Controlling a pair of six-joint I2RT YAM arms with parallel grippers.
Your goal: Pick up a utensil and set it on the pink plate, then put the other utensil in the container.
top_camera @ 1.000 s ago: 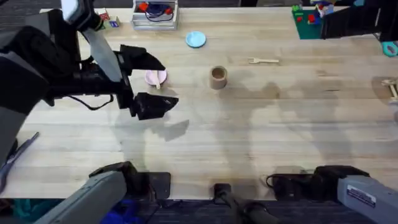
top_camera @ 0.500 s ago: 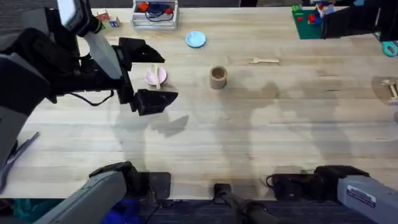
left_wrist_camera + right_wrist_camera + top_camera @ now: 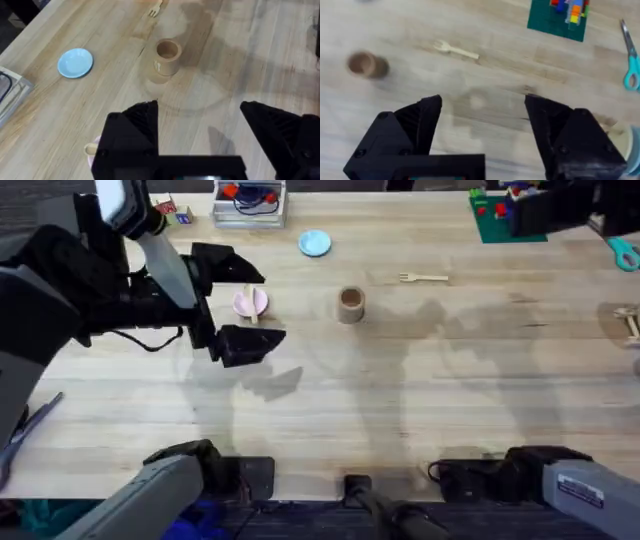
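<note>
Two wide-spread, empty fingers of the left gripper (image 3: pixel 238 302) hang higher than the pink plate (image 3: pixel 250 303) bearing the wooden spoon (image 3: pixel 251 302). The right gripper (image 3: pixel 482 130) gapes empty too, the wooden fork (image 3: pixel 456 50) lying beyond it.

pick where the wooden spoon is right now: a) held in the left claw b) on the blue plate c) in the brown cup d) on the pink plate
d: in the overhead view the wooden spoon lies across the pink plate, while the left claw stands open high above the table, gripping nothing, and the brown cup and blue plate sit apart from it.
</note>
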